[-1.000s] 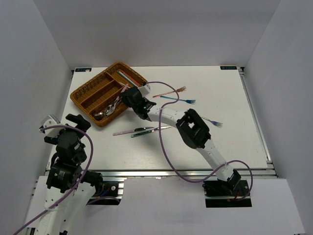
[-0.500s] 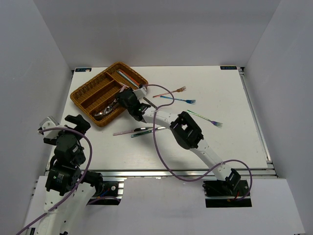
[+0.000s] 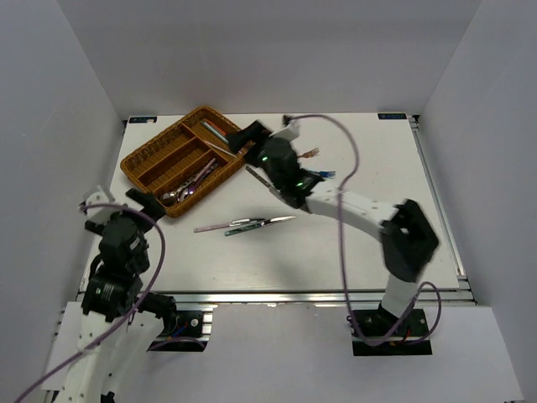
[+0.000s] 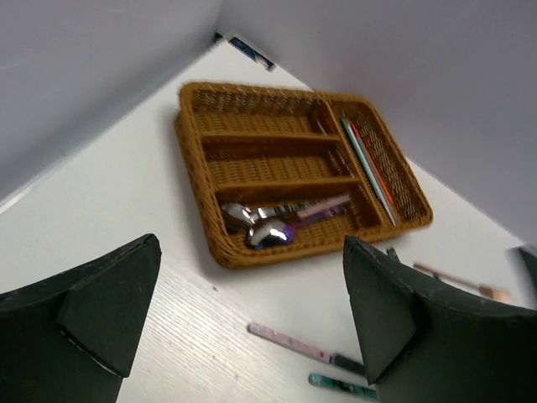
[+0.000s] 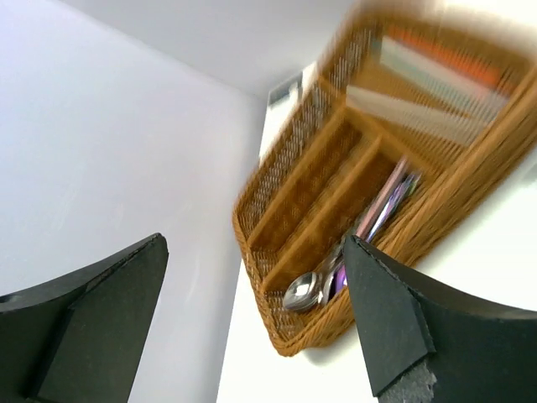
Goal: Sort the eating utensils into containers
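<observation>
R gripper (image 5: 252, 243) jaws apart, empty, at tray (image 3: 138, 161) right rim; L gripper (image 4: 252, 242) jaws apart, near-left of tray; pink utensil (image 3: 214, 227) just beside tray.

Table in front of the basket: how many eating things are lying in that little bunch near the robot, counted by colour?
Pink utensil: 1
Green utensil: 1
Total: 2
</observation>
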`<state>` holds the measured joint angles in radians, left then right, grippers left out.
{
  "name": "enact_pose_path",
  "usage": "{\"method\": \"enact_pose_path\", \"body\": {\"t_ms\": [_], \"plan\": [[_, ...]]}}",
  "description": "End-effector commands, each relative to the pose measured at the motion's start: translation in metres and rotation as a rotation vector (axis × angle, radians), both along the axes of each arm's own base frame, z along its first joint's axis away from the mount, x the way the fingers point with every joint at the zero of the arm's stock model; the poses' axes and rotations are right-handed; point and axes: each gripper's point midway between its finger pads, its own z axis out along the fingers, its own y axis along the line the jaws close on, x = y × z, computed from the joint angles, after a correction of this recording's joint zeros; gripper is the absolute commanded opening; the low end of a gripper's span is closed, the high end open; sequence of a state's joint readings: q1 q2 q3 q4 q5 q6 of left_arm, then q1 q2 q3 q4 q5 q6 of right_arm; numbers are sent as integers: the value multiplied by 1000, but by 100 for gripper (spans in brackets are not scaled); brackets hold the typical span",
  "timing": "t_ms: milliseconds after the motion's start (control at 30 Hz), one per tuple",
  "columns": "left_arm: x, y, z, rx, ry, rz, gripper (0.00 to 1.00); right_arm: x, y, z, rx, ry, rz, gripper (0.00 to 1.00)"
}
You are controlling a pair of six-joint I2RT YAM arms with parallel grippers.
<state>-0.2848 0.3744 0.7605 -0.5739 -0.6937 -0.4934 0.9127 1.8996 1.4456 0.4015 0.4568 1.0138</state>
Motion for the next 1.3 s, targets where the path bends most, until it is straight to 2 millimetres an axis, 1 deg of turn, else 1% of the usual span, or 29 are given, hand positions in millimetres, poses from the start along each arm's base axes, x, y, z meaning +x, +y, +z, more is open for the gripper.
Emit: {"method": "enact_pose_path", "body": {"t_ms": [0, 33, 67, 100, 133, 167, 200, 233, 267, 300, 333, 367, 400, 433, 467, 500, 567, 600, 667, 700, 733, 767, 833, 900, 967, 1000, 1133, 1200, 1267], "plan": [[32, -37, -10, 1, 109, -170, 98, 1, -92, 68, -194, -180, -80, 89], [48, -46, -37, 0, 255, -176, 98, -1, -113, 60, -270, -159, -92, 89], [60, -64, -30, -66, 266, -228, 98, -7, -141, 32, -414, -83, -94, 89], [71, -75, -38, -91, 315, -253, 98, -10, -184, 26, -463, -48, -145, 89], [88, -96, -66, -121, 423, -265, 98, -17, -209, 7, -522, 11, -164, 89], [101, -102, -56, -104, 407, -225, 98, -28, -238, -14, -580, 84, -197, 89], [110, -114, -57, -74, 411, -207, 98, -36, -278, -6, -574, 103, -300, 89], [113, -149, -55, -44, 403, -244, 98, -50, -303, -37, -632, 174, -337, 89], [135, -168, -58, -3, 417, -211, 98, -63, -324, -50, -670, 211, -375, 89], [144, -186, -63, -10, 433, -225, 98, -74, -345, -38, -658, 174, -427, 89], [152, -205, -70, -40, 446, -224, 98, -87, -356, -61, -694, 195, -413, 89], [166, -221, -102, -12, 514, -210, 98, -92, -365, -63, -686, 187, -419, 89], [181, -233, -88, -27, 467, -179, 98, -102, -366, -54, -652, 148, -391, 89], [185, -243, -95, -38, 474, -151, 98, -108, -369, -57, -649, 147, -380, 89], [195, -252, -122, -1, 519, -117, 98, -117, -373, -57, -632, 136, -372, 89], [210, -258, -104, -10, 457, -69, 98, -122, -375, -60, -636, 142, -362, 89], [218, -268, -120, 13, 491, -33, 98, -129, -371, -64, -637, 134, -313, 89], [234, -279, -133, 19, 500, -13, 98, -132, -370, -67, -645, 137, -296, 89], [237, -282, -153, 53, 555, 14, 98, -135, -368, -74, -659, 148, -267, 89], [241, -286, -177, 80, 592, 25, 97, -135, -367, -76, -661, 150, -260, 89], [249, -293, -177, 67, 581, 13, 97, -135, -366, -78, -659, 148, -252, 89], [252, -297, -184, 65, 584, 7, 96, -137, -362, -83, -654, 150, -227, 89], [258, -300, -202, 40, 596, 8, 95, -136, -358, -85, -638, 132, -209, 89], [261, -298, -210, 28, 598, 20, 92, -138, -353, -91, -638, 133, -180, 89], [262, -295, -220, 24, 600, 26, 90, -137, -352, -92, -648, 126, -168, 89], [268, -292, -222, 10, 590, 26, 88, -137, -352, -94, -652, 127, -166, 89], [275, -287, -242, -7, 626, 28, 85, -138, -349, -91, -643, 106, -149, 89], [276, -287, -247, -11, 632, 25, 80, -138, -350, -90, -645, 101, -153, 89], [272, -288, -258, -16, 655, 13, 67, -137, -352, -88, -647, 95, -167, 89]]}}
